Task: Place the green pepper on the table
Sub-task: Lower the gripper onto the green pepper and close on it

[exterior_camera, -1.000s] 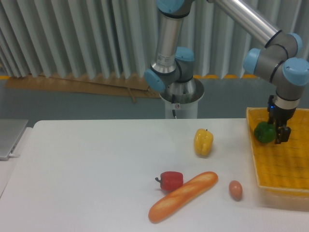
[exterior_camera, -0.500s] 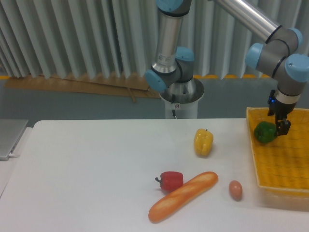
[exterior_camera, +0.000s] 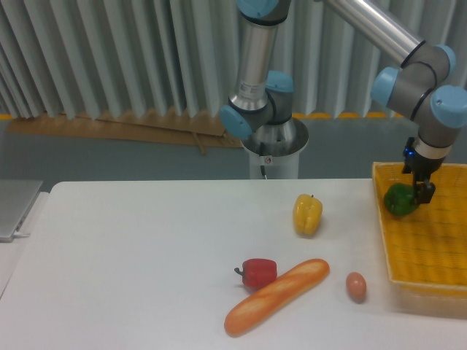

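The green pepper point(exterior_camera: 399, 200) is a small glossy dark-green shape lying in the left part of the yellow woven basket point(exterior_camera: 430, 248) at the right edge. My gripper point(exterior_camera: 416, 194) points down from the arm's wrist and is open near the green pepper; one dark finger point(exterior_camera: 423, 192) shows on the pepper's right side, the other is hidden behind it. The pepper rests on the basket floor. The white table point(exterior_camera: 146, 255) spreads out to the left of the basket.
A yellow pepper point(exterior_camera: 307, 214) stands on the table left of the basket. Nearer the front lie a red pepper point(exterior_camera: 258, 272), a baguette point(exterior_camera: 277, 295) and a brown egg point(exterior_camera: 355, 286). The robot base point(exterior_camera: 271, 138) rises behind the table.
The gripper has shifted slightly. Everything on the table stayed put.
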Controlling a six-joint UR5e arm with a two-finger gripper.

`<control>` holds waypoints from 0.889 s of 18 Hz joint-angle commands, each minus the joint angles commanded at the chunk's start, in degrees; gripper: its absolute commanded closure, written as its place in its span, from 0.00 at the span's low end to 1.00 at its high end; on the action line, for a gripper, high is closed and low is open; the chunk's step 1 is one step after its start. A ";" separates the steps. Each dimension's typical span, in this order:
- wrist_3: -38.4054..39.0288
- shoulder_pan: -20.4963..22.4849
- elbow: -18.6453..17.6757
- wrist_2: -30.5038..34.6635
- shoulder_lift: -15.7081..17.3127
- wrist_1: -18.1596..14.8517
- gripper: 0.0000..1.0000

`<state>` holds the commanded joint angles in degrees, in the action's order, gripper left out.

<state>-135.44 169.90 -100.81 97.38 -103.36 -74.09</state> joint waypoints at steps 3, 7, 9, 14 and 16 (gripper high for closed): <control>0.09 -1.14 -0.35 -0.35 0.18 1.23 0.00; -0.44 -1.06 -0.88 -0.35 0.00 1.32 0.00; -0.53 -1.06 -1.23 -0.35 -0.35 1.32 0.00; -0.79 -0.62 -1.15 -0.26 -0.79 1.50 0.00; -1.14 -0.44 -1.06 -0.18 -0.88 1.50 0.00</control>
<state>-136.58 169.45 -101.87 97.21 -104.24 -72.60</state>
